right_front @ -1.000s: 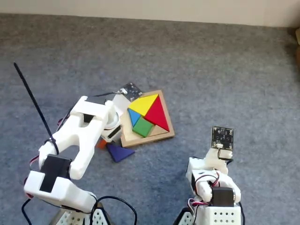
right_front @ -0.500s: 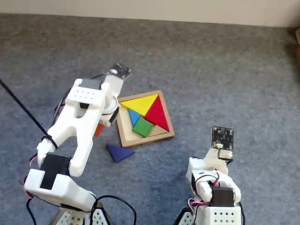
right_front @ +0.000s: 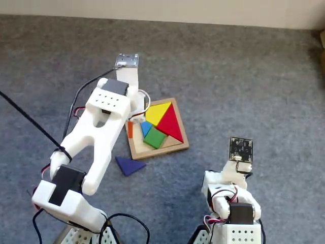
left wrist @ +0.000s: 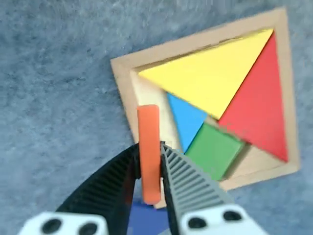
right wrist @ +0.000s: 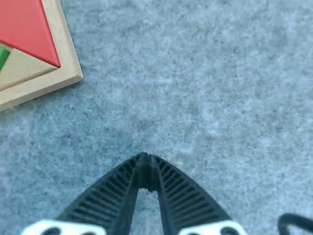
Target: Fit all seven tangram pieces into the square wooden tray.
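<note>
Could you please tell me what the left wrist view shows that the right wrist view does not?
Left wrist view, not the right: the left tool shut on an edge-on orange piece over the wooden tray, plus the yellow triangle and the blue triangle. Right wrist view, not the left: the right tool, shut, over the carpet. Both: the wooden tray, the red triangle, the green square and the carpet.
</note>
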Controlling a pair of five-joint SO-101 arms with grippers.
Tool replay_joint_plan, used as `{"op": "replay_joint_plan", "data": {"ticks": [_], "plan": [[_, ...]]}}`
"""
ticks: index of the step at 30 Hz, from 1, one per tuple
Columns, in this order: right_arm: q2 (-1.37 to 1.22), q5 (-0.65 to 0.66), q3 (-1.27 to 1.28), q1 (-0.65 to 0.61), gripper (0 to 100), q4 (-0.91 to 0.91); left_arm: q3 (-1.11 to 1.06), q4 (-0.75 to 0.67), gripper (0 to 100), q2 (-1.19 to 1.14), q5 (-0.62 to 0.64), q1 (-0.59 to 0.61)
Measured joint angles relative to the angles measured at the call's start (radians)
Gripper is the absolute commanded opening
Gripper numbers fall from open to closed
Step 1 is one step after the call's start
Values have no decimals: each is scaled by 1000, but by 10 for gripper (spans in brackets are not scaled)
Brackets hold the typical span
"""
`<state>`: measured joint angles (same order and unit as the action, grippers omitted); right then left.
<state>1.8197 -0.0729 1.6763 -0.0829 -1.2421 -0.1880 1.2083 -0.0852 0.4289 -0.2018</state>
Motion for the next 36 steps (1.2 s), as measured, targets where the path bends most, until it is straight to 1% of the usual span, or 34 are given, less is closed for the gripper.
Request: {"op": "replay_joint_plan", "data": {"ticks": [2, 8, 11, 16, 22, 29, 36], "plan": [[0, 0, 0, 0, 12, 0, -15, -55, 7, 0, 29, -8], [0, 0, 0, 0, 12, 0, -132, -250, 7, 0, 63, -9], [0, 0, 0, 0, 12, 0, -149, -298, 7, 0, 69, -12], [0, 0, 0, 0, 12, 0, -149, -311, 19, 0, 69, -12], [0, 0, 0, 0, 12, 0, -160, -311, 181, 0, 69, -12], [0, 0, 0, 0, 12, 0, -160, -311, 160, 0, 69, -12], [0, 0, 0, 0, 12, 0, -160, -295, 161, 0, 69, -12]]}}
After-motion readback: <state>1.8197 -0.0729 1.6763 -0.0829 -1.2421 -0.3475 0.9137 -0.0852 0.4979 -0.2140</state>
